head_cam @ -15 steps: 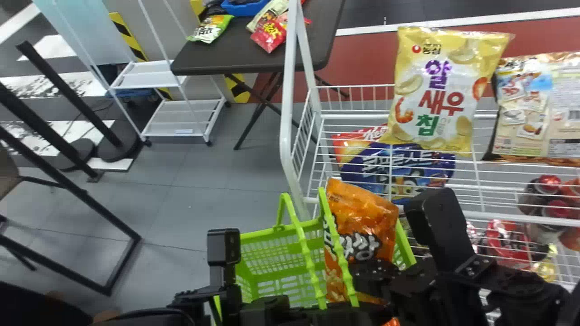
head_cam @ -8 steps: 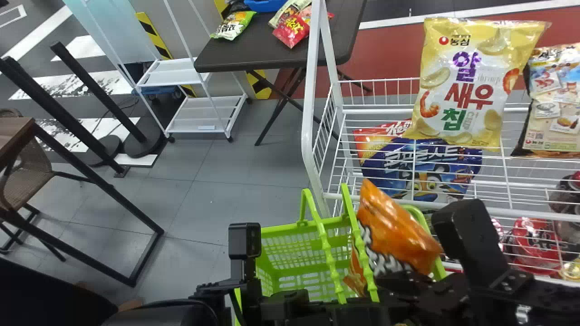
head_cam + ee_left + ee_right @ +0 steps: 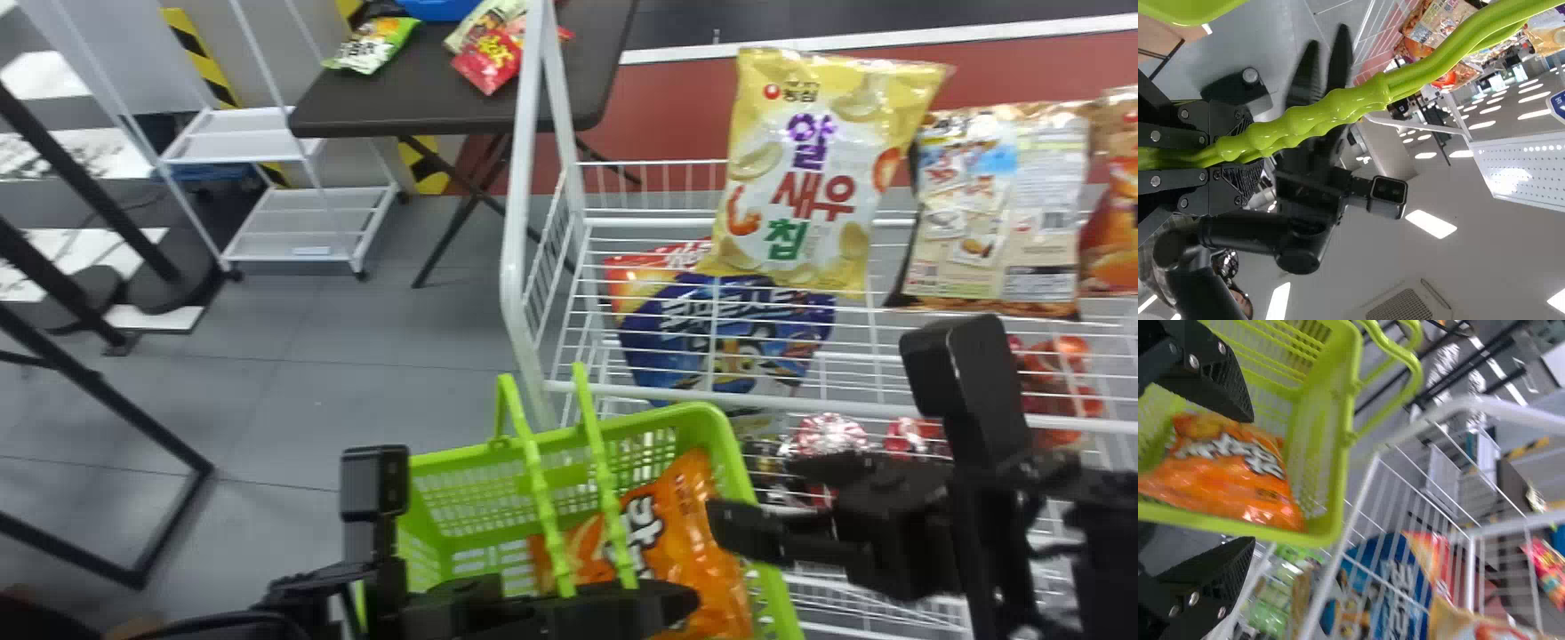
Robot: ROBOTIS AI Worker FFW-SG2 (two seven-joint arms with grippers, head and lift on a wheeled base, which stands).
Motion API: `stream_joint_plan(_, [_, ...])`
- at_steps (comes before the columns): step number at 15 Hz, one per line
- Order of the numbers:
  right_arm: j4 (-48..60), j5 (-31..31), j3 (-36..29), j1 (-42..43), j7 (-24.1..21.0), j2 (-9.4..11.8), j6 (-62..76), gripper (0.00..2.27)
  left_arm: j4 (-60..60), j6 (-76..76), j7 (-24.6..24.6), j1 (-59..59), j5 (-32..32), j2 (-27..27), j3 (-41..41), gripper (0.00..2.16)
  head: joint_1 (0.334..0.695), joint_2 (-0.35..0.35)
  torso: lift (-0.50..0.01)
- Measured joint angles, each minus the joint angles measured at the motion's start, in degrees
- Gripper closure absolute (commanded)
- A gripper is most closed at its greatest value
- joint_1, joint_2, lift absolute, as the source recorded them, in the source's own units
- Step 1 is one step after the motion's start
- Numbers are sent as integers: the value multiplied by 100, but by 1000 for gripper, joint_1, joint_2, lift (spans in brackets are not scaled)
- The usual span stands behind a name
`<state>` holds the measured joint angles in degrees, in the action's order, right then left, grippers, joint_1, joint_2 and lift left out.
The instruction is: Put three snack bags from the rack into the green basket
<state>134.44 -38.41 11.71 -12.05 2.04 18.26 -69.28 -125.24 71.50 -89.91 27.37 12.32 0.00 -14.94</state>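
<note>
Orange bag (image 3: 1238, 490), wht lettering facing R gripper's (image 3: 754, 496) spread fingers, long axis approx. along them, in bskt (image 3: 711, 418), L gripper (image 3: 591, 600) clamped on handle (image 3: 1338, 110)

Left of and beyond the left tool (image 3: 680, 604), grey floor tiles (image 3: 347, 338) are being divided by thin joints. Farther left, black posts (image 3: 89, 182) are being supported by round bases, and a white wheeled shelf unit (image 3: 231, 149) is being backed by a pale wall (image 3: 284, 62) with yellow-and-black striping (image 3: 200, 58). Beyond the tool, a dark table (image 3: 400, 107) is being carried by crossed legs; right of it, red flooring (image 3: 671, 124) is being bordered by a white line (image 3: 800, 45). Above the tool, a pale ceiling (image 3: 1371, 267) is being lit by rectangular panels (image 3: 1431, 224).
</note>
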Motion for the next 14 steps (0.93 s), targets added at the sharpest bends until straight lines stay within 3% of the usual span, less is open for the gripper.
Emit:
stream_joint_plan(4, [-633, 620, -348, 209, 61, -7, 1123, 36, -11, 0, 0, 14, 7, 0, 0, 2145, 695, 3, 0])
stream_joint_plan(10, [-1368, 879, -1113, 332, 64, -4, 1849, 36, -10, -15, 0, 26, 8, 0, -18, 2145, 695, -157, 0])
stream_joint_plan(14, [-2103, 1182, -1324, 720, 41, 44, 2616, 43, 0, -18, 0, 25, 8, 0, -18, 2148, 695, -223, 0])
